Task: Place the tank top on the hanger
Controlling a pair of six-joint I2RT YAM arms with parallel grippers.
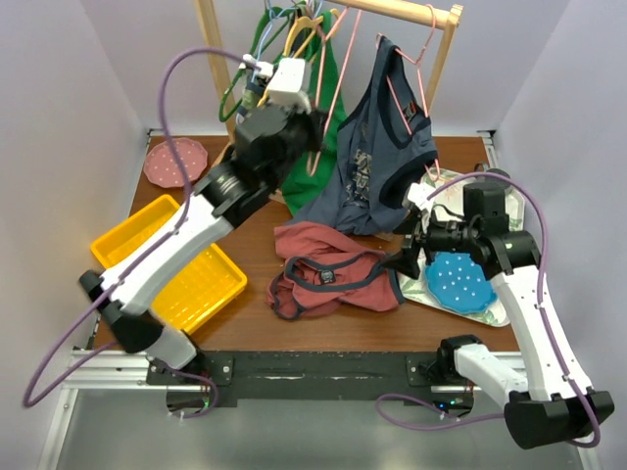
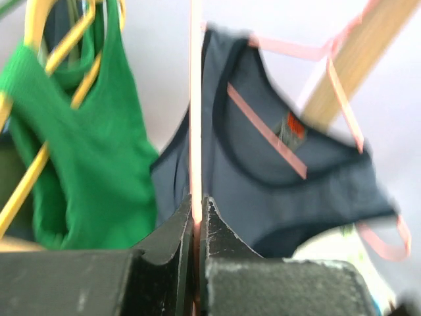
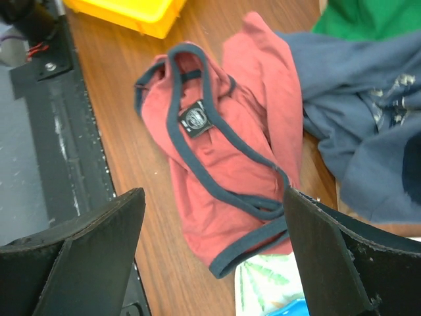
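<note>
Pinches thin pink hanger (image 2: pixel 195 99) in left gripper (image 2: pixel 196 224) at the rail (image 2: pixel 348 59); holds right gripper (image 3: pixel 214 250) wide open over tank top (image 3: pixel 217 164), crumpled on table (image 3: pixel 131 171). Risks wire twisting out of so narrow a pinch, or snagging neighbouring navy top (image 2: pixel 296 184).

No wording can be read anywhere. The tank top (image 3: pixel 223 191) has a dark neck label (image 3: pixel 195 119) with a pale round mark, too small to make out. The navy top (image 2: pixel 296 191) bears a blurred orange tag (image 2: pixel 289 130) and an illegible faded print (image 1: pixel 358 164).
</note>
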